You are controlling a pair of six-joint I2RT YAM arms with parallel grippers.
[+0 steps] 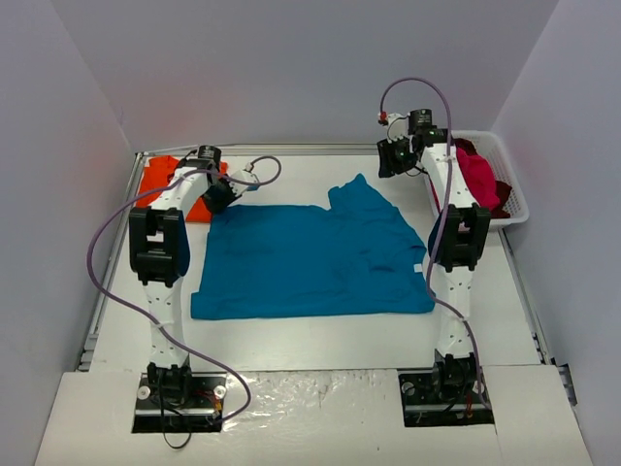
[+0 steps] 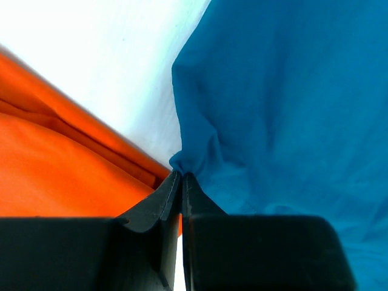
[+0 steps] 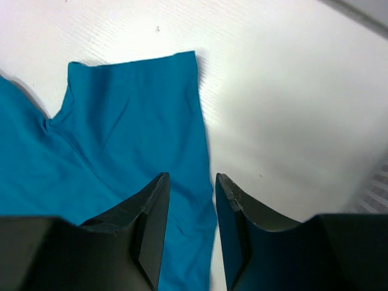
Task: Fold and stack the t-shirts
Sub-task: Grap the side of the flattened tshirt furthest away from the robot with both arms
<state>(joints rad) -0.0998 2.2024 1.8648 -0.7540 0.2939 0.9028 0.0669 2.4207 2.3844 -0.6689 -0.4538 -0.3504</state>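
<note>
Left gripper (image 2: pixel 182 177) pinched shut on teal-blue t-shirt (image 1: pixel 310 260) corner, beside orange t-shirt (image 2: pixel 60 163) | right gripper (image 3: pixel 192 182) part-open above sleeve, held nothing

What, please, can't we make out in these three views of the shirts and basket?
- Top view: the right arm hides part of the basket, so the t-shirts inside cannot be counted.
- Top view: the left arm covers part of the orange t-shirt.
- Left wrist view: the shut left gripper hides how much teal t-shirt cloth it pinches.
</note>
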